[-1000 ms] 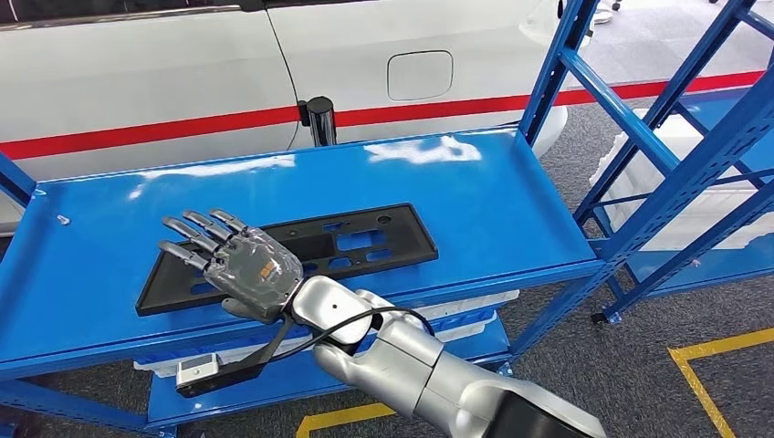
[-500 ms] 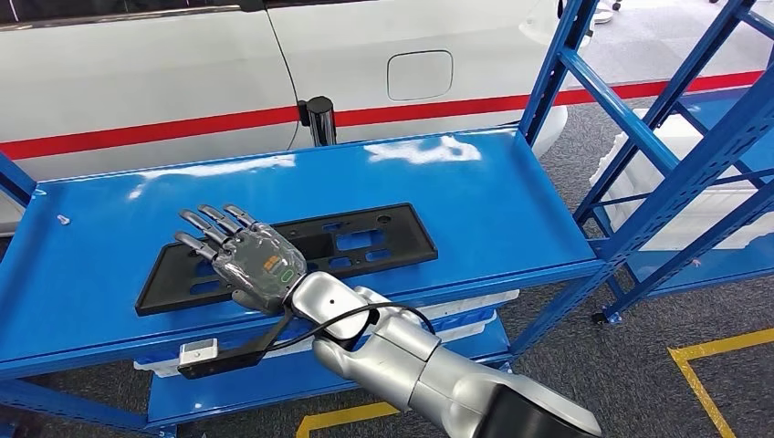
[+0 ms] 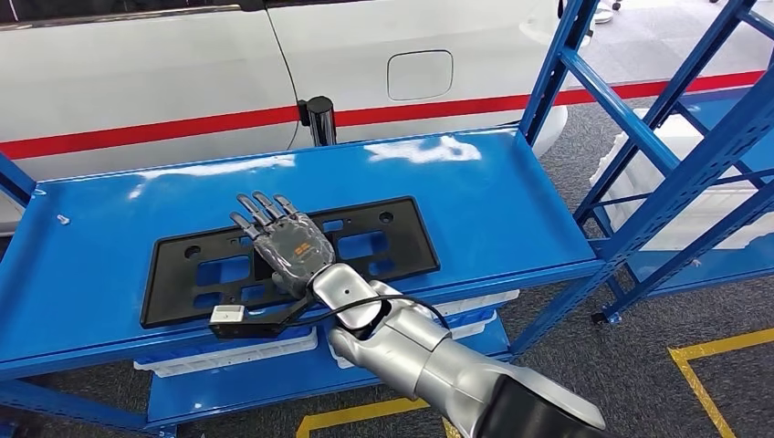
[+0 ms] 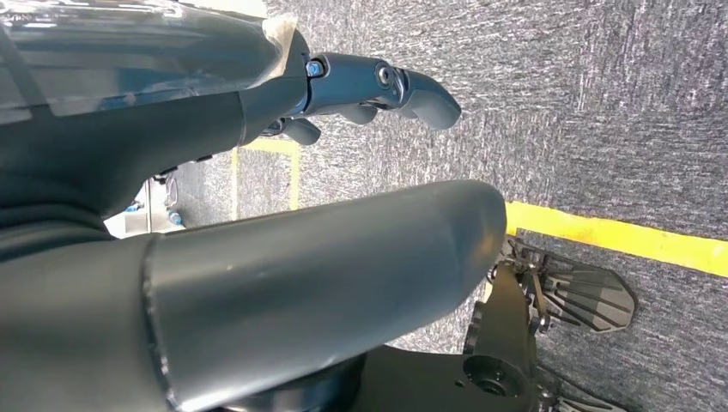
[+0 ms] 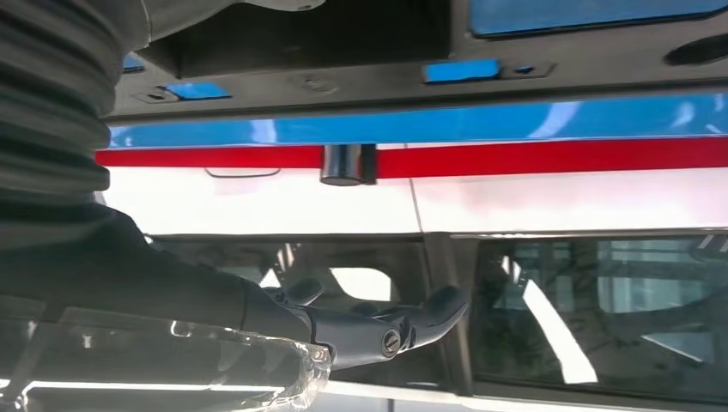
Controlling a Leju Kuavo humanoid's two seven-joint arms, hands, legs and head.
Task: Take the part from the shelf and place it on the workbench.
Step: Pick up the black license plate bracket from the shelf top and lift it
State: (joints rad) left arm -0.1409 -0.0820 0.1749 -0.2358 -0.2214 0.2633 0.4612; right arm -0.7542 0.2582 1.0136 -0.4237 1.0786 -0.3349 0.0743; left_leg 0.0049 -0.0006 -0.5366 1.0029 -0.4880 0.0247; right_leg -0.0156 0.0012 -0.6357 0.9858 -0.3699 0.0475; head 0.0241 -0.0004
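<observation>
The part, a long black plate with cut-outs (image 3: 388, 239), lies flat on the blue workbench top (image 3: 493, 201), near its front edge. My right hand (image 3: 287, 242) hovers palm down over the middle of the plate, fingers straight and spread, holding nothing. In the right wrist view the plate (image 5: 343, 43) stands apart from the dark fingers (image 5: 386, 330), with a gap between them. My left hand (image 4: 172, 112) hangs over the grey floor; its fingers (image 4: 378, 86) and thumb are apart with nothing in them.
A white car with a red stripe (image 3: 164, 132) stands close behind the bench, with a black post (image 3: 320, 119) at its back edge. Blue shelf uprights (image 3: 639, 137) rise at the right. White bins (image 3: 228, 351) sit on the lower level. Yellow floor tape (image 3: 721, 351) runs at the right.
My right hand has moved right and farther in, from the plate's left end to its middle. The plate's near edge now sits slightly lower and closer to the bench front.
</observation>
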